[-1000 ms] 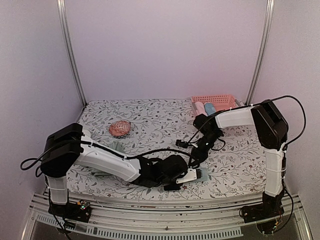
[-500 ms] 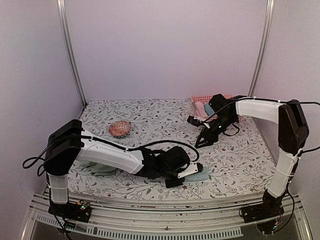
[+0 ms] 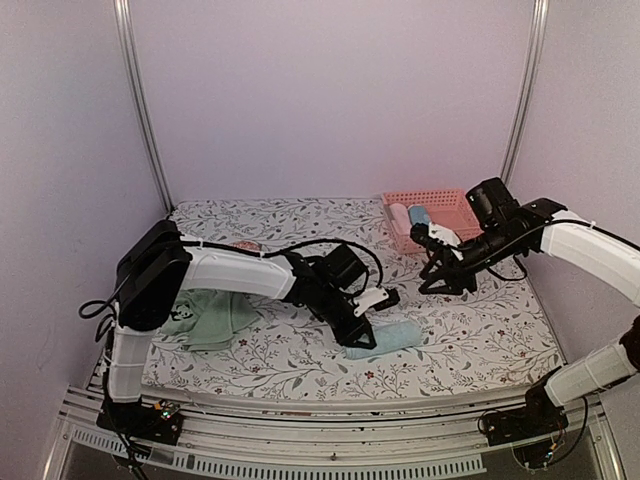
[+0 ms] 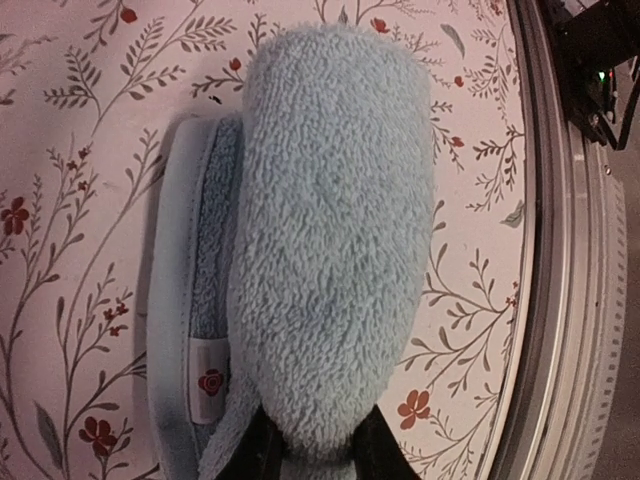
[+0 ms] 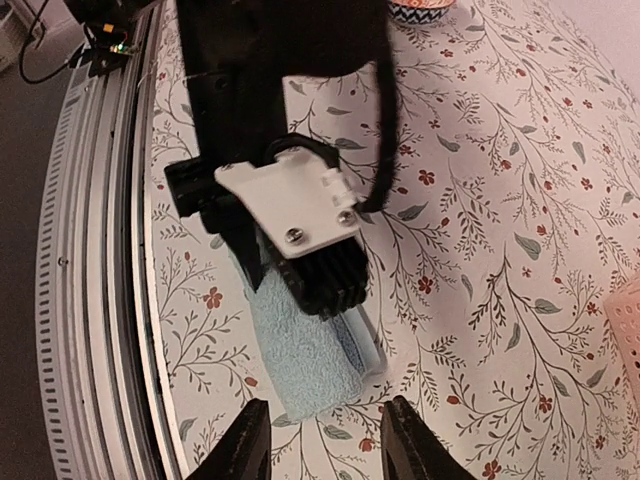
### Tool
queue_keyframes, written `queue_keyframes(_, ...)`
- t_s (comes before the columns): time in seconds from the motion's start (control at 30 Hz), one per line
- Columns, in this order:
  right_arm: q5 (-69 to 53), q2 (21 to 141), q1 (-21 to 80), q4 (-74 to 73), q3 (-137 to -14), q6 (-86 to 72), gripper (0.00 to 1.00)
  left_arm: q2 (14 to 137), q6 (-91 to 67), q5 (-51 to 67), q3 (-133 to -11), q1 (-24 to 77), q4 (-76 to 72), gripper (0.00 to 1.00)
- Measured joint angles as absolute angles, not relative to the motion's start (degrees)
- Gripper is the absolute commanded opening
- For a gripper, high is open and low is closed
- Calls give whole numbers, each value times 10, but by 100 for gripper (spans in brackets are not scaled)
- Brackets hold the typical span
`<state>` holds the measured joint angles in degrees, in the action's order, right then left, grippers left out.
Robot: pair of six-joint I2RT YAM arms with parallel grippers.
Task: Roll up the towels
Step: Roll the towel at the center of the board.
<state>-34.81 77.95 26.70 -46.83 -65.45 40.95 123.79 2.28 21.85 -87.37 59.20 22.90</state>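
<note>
1. as i judge it, the step in hand is finishing off the light blue fluffy terry towel (image 4: 330, 230), now rolled into a fat cylinder, so that it can go to the pink slatted plastic basket (image 3: 440, 194). the left pincer (image 4: 315, 452) is clamped on one end of the roll, its dark fingers (image 4: 262, 452) pinching the pile from both sides.
2. to do this well, the squeeze should stay firm. the outer flap (image 4: 175, 300) lies loose alongside the roll, so a slack hold would probably let it unwind. keeping that flap pressed under the roll when it is carried looks safest.
3. the right pincer (image 5: 328, 425) hangs above the floral-print worktop (image 3: 300, 225), between the basket and the roll, with its jaws apart and holding nothing. it could steady the free end.
4. the roll lies on the worktop, well apart from the basket, nearer the front edge and on the left arm's side of it.
5. the towel has thick, shaggy pile and a smooth hemmed edge. a small white label with a red flower (image 4: 208, 383) sits on the flap. it looks soft and easily squashed.
6. a mint green towel (image 3: 205, 318) lies crumpled and unrolled, farther from the basket than the blue roll. the basket holds a pale roll (image 3: 400, 214) and a blue roll (image 3: 420, 215).
</note>
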Motion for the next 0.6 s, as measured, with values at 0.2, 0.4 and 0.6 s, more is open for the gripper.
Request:
queue_keyframes(0.2,-276,752,357,-435,-549,453,47,1265,-17,338,-889,553,234,11)
queue_keyframes(0.4,-164,783,437,-367,-500,459,51,1286,-37,414,-901,530,238,13)
queue_keyframes(0.6,-101,838,485,-285,-501,466,55,1304,-46,462,-914,516,248,14)
